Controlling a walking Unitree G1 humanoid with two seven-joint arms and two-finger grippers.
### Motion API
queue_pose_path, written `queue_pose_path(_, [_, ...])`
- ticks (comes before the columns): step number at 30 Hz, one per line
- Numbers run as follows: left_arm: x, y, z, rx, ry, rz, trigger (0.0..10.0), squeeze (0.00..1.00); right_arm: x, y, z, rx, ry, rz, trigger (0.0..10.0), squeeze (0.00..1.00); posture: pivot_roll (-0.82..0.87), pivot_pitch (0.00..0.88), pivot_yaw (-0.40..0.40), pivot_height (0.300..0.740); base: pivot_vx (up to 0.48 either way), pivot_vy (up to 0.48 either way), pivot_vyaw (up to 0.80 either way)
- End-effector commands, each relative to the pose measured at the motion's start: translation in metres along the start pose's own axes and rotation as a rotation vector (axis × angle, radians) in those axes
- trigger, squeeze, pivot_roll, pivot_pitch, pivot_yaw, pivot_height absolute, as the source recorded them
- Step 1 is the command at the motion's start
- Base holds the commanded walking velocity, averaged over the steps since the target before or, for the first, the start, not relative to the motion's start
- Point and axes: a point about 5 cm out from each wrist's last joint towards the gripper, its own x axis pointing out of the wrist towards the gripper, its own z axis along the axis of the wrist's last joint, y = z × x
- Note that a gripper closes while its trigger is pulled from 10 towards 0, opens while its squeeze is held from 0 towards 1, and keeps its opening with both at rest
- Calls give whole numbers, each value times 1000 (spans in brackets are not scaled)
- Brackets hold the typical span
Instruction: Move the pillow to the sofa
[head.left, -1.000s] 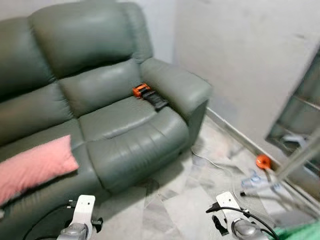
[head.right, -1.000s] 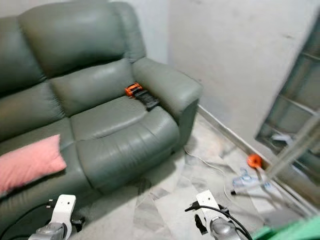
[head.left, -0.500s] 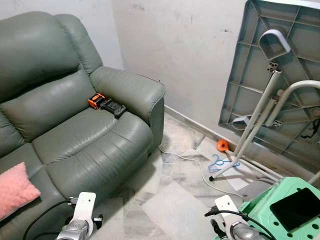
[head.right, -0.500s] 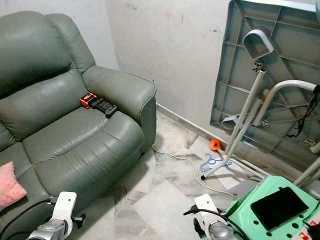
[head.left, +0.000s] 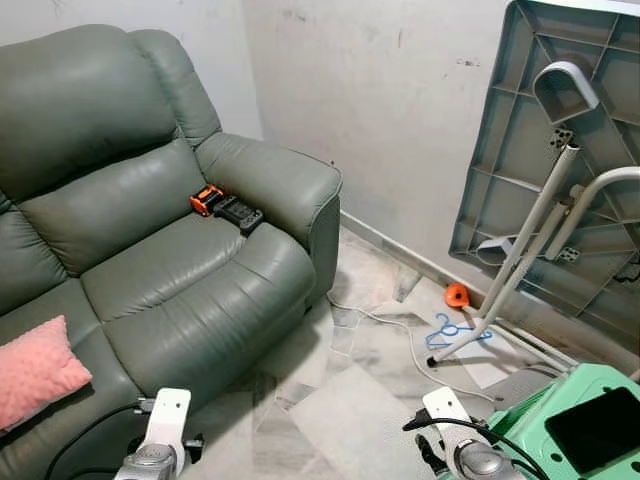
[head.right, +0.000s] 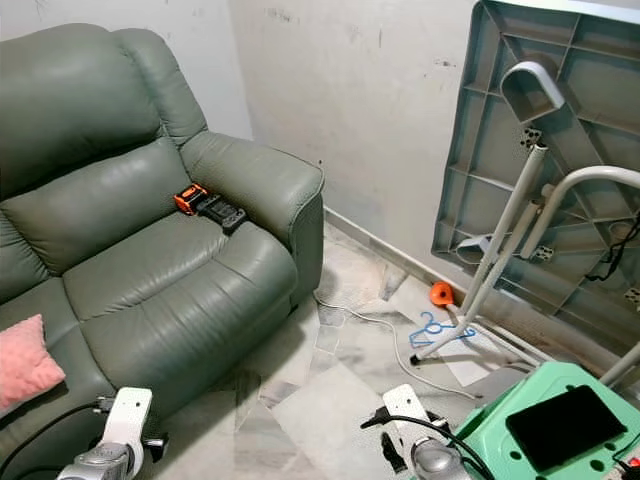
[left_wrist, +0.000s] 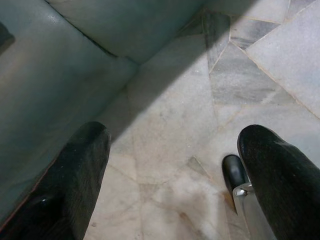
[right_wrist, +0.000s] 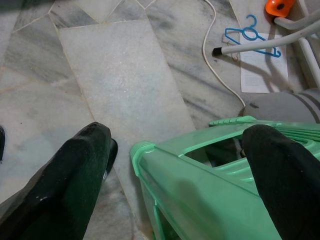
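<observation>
The pink pillow (head.left: 35, 367) lies on the grey sofa (head.left: 170, 260), on its left seat cushion. Both end effectors hang low before the sofa, left (left_wrist: 170, 175) over floor tiles, right (right_wrist: 175, 175) over a green stool (right_wrist: 210, 185), fingers apart.

Sofa (head.left: 170, 260) looks like smooth grey-green leather with a soft sheen. Beside it, polished marble floor (head.left: 350, 400); the pillow (head.left: 35, 365) on it is nubbly pink cloth.

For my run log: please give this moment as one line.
pink pillow: on sofa seat | left claw: open, idle | right claw: open, over green stool
</observation>
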Motion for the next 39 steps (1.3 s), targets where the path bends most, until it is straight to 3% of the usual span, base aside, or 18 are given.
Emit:
queue_pose_path(1, [0,6,-1,11,6,13,10000,0,0,0,3,0,-10,-4,10000,0,-120,0,78,740,0,0,0])
queue_pose_path(39, [0,3,-2,5,9,-14,10000,0,1,0,10,-9,-40,-2,10000,0,-120,0,79,740,0,0,0])
